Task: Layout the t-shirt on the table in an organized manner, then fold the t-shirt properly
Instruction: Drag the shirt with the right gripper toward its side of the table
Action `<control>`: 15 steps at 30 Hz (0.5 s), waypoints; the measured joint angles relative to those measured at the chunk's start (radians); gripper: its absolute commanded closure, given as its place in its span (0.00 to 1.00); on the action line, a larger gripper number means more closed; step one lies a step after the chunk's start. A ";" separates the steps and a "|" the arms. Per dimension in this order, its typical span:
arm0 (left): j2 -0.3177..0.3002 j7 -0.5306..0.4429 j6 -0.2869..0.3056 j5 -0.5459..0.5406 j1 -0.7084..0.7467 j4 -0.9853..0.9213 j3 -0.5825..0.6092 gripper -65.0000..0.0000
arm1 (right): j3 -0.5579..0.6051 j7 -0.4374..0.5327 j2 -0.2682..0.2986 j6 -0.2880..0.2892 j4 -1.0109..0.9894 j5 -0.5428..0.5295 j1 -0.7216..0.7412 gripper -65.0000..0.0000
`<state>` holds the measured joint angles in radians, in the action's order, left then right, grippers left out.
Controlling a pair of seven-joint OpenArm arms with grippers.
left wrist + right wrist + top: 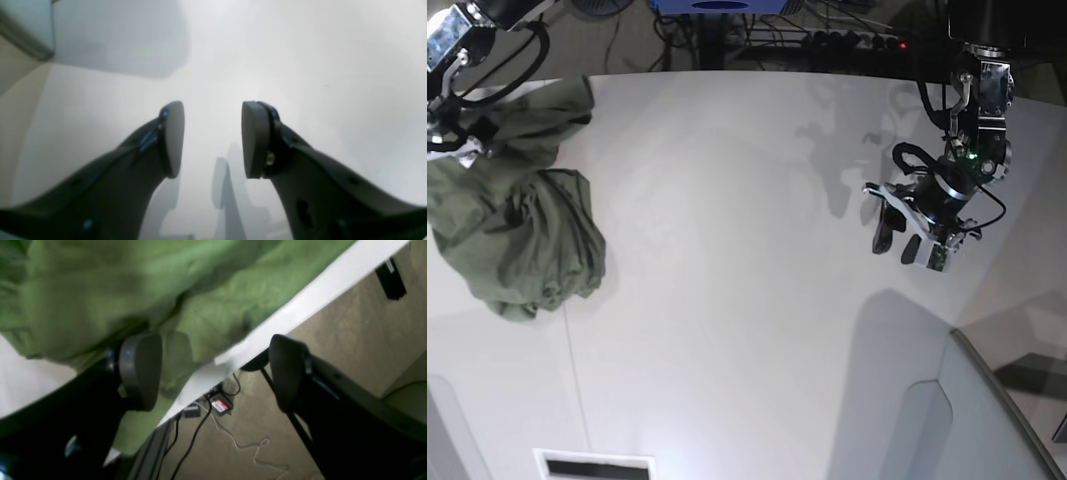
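Table [747, 300] white, carpet [333, 333] below

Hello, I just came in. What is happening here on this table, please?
A two-arm robot is working on a green t-shirt, which lies bunched at one edge of the white table, not yet spread out. The right end effector is open beside the cloth at the table edge. The left end effector hovers open over bare tabletop, holding nothing.

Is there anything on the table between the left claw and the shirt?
Nothing visible: only bare white table lies between the open left claw and the bunched t-shirt at the far side edge.
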<state>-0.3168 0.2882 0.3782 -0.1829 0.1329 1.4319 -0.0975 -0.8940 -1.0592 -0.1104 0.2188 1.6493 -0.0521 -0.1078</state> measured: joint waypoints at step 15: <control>0.001 0.000 0.000 0.000 -0.005 -0.034 0.000 0.58 | -0.045 0.097 0.023 0.006 -0.213 -0.001 0.046 0.89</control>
<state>-0.3161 0.2878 0.3786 -0.1833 0.1276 1.3983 -0.0975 -0.9386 -0.9619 -0.0872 0.2249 1.4364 -0.0528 -0.0616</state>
